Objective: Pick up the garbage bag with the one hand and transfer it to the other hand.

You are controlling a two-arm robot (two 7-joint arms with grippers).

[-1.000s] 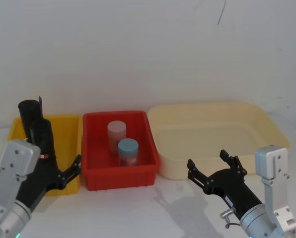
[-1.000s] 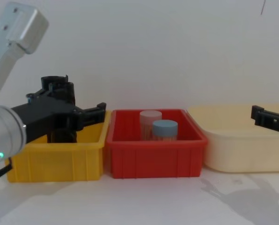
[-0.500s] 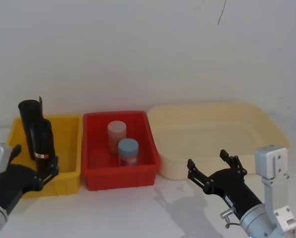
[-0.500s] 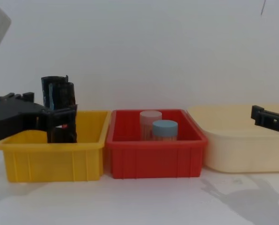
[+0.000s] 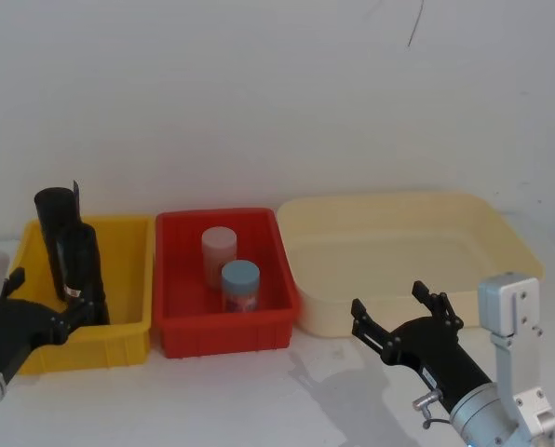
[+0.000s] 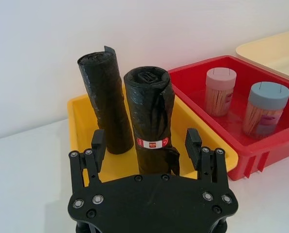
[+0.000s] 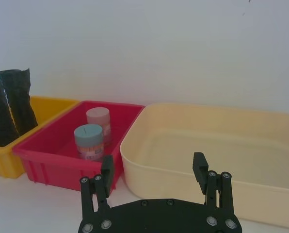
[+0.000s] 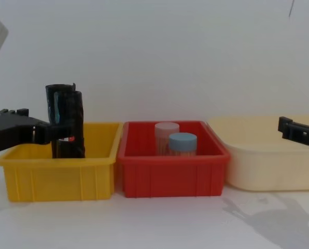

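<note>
White tabletop backed by a plain white wall is recorded. The garbage bag point(image 6: 152, 111) is found standing upright in the yellow bin point(image 5: 119, 223), just beside an unlabelled black roll point(image 6: 102, 92), with its long axis vertical. The left gripper point(image 6: 145, 141) is held level at about the height of the label band point(image 6: 152, 142), jaws spread wide and empty. The bag is seen dead ahead, centred between the finger lines, and contact cannot be confirmed. A straight advance and a horizontal closure across the roll are judged sufficient. The right gripper point(image 5: 387, 300) is held well apart, before the cream tub point(image 5: 399, 242), jaws likewise spread and nothing held.
</note>
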